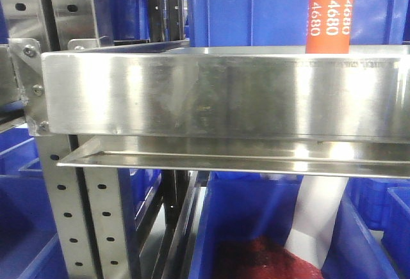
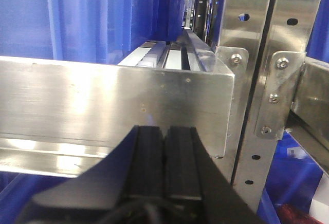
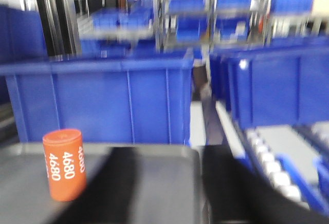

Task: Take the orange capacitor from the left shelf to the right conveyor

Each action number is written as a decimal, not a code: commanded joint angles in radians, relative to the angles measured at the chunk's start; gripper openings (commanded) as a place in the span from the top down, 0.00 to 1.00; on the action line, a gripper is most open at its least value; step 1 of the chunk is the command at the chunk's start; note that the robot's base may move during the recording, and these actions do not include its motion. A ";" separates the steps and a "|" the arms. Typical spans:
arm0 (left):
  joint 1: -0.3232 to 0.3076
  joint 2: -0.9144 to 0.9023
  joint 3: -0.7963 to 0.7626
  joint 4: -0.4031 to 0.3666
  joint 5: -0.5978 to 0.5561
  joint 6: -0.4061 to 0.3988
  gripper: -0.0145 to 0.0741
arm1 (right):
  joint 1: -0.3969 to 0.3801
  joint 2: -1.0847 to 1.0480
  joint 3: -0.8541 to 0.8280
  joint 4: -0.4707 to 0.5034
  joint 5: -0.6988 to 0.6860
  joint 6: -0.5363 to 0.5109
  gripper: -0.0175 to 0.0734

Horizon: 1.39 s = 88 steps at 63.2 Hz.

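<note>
Orange capacitor [image 3: 64, 163] upright, outside spread right tool [image 3: 164, 157]; left tool [image 2: 165, 134] closed on nothing

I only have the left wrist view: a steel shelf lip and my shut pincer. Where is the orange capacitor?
Observer: In the front view, the orange capacitor stands upright behind the left shelf lip, toward the right of the picture, in front of a blue bin.
Operator: Is the right pincer on it?
Observer: No. The right wrist view is blurred, but the right pincer looks open, and the capacitor stands to the left of both fingers, clear of them.
</note>
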 commanded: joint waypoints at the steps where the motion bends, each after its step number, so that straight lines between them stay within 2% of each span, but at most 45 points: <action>1: 0.001 -0.011 -0.003 -0.002 -0.089 -0.002 0.98 | 0.028 0.124 -0.088 -0.002 -0.044 0.001 0.10; 16: 0.001 -0.011 -0.003 -0.002 -0.089 -0.002 0.98 | 0.209 0.363 -0.114 -0.002 -0.149 0.001 0.12; 23: 0.001 -0.011 -0.003 -0.002 -0.089 -0.002 0.98 | 0.300 0.460 -0.114 -0.002 -0.235 0.001 0.12; 28: 0.001 -0.011 -0.003 -0.002 -0.089 -0.002 0.98 | 0.337 0.537 -0.114 -0.002 -0.323 0.001 0.12; 50: 0.001 -0.011 -0.003 -0.002 -0.089 -0.002 0.98 | 0.347 0.869 -0.121 -0.002 -0.739 0.001 0.12; 58: 0.001 -0.011 -0.003 -0.002 -0.089 -0.002 0.98 | 0.347 0.976 -0.146 -0.002 -0.848 0.015 0.12; 66: 0.001 -0.011 -0.003 -0.002 -0.089 -0.002 0.98 | 0.347 1.061 -0.186 -0.002 -0.873 0.053 0.12; 83: 0.001 -0.011 -0.003 -0.002 -0.089 -0.002 0.98 | 0.347 1.163 -0.217 -0.018 -0.883 0.053 0.13; 88: 0.001 -0.011 -0.003 -0.002 -0.089 -0.002 0.98 | 0.347 1.174 -0.224 -0.022 -0.886 0.053 0.18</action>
